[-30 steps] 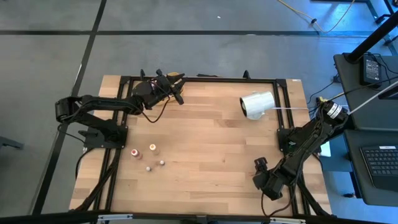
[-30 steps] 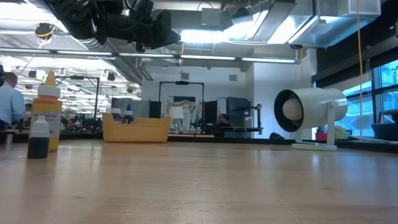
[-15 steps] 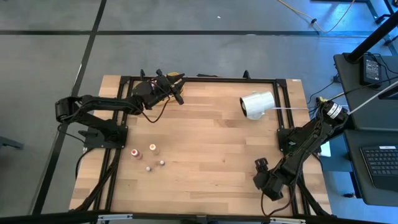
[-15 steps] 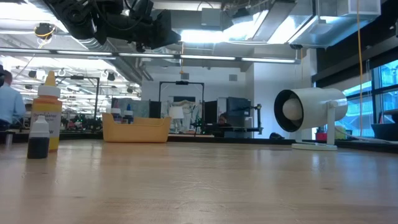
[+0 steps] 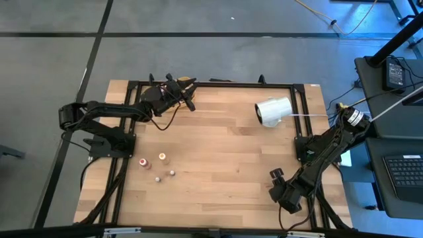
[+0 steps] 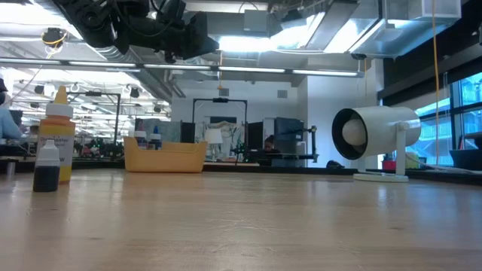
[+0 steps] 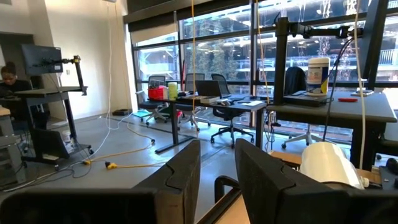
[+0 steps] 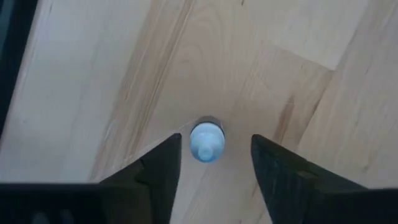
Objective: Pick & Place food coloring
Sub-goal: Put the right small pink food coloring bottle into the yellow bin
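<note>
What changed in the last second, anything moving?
The person at the left edge of the low view moved, drifting further left, almost out of frame. Nothing was gripped or released. The left tool stayed open at the table's far edge. The right tool is closing around a pale-capped bottle. The four small bottles are unmoved.

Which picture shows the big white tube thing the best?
The low view: the white cylinder shows whole, lying sideways on its stand, open end visible. The high view shows it small from above, at the table's far right. The left wrist view catches only part behind the fingers. The right wrist view misses it.
</note>
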### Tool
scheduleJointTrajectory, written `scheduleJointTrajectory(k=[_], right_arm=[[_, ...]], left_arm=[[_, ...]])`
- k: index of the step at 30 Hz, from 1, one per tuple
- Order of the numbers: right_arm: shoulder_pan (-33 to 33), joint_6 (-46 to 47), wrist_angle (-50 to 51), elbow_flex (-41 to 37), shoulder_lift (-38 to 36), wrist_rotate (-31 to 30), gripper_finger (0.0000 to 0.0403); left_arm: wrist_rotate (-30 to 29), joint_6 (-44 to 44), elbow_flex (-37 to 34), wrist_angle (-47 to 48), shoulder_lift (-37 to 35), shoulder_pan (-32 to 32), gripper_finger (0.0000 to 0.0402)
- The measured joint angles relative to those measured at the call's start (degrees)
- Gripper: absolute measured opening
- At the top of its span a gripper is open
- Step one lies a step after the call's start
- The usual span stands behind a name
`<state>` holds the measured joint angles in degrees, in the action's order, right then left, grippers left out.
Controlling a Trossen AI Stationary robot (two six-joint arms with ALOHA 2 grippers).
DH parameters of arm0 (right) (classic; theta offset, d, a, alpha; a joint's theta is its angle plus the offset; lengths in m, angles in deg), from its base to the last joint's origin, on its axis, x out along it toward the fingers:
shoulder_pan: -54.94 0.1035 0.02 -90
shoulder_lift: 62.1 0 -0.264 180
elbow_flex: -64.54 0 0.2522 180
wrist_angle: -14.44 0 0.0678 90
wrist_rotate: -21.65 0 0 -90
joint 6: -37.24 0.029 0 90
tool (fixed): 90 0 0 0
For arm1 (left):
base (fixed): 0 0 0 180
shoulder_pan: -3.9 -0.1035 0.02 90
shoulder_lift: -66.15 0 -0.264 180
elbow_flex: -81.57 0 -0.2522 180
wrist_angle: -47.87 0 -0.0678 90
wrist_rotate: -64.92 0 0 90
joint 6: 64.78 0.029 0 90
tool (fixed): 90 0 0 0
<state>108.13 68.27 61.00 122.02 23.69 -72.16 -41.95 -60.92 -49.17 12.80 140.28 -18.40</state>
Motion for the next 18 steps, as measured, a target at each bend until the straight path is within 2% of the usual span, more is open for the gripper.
scheduleJointTrajectory(k=[9, 18], right_arm=[[0.0, 0.2, -0.6, 0.0, 0.0, 0.0, 0.0121], [0.0, 0.3, -3.6, 0.0, 0.0, 0.0, 0.008]], left_arm=[[0.0, 0.0, 0.0, 0.0, 0.0, 0.0, 0.0093], [0.0, 0.0, 0.0, 0.0, 0.0, 0.0, 0.0097]])
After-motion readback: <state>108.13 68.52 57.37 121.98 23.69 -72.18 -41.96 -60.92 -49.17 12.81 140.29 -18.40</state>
